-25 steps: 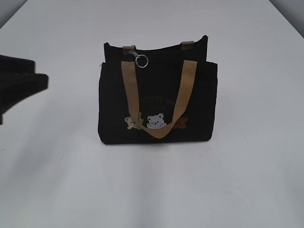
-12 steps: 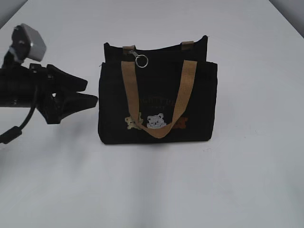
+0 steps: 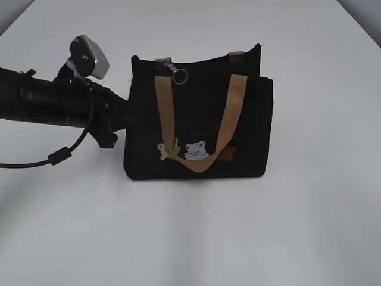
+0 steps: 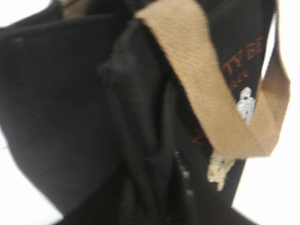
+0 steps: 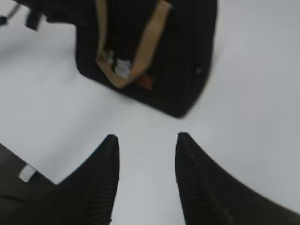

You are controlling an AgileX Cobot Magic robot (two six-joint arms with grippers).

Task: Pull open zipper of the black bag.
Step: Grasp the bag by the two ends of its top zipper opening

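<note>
Black bag (image 3: 199,128) on white table (image 3: 268,238)

A plain white table (image 5: 262,93) fills the gap between the jaws of the right gripper (image 5: 146,140) and spreads ahead of them, matte and bare, with soft grey shadow there. Seen from outside, darker grey strips (image 3: 11,9) show beyond its far corners.

Left arm (image 3: 53,101) blocks black bag (image 3: 250,131) left side, tabletop (image 3: 321,208) right & front open — tan strap (image 3: 196,161) across front.

Left pincer (image 3: 122,116) now against black bag (image 3: 238,143)
</note>
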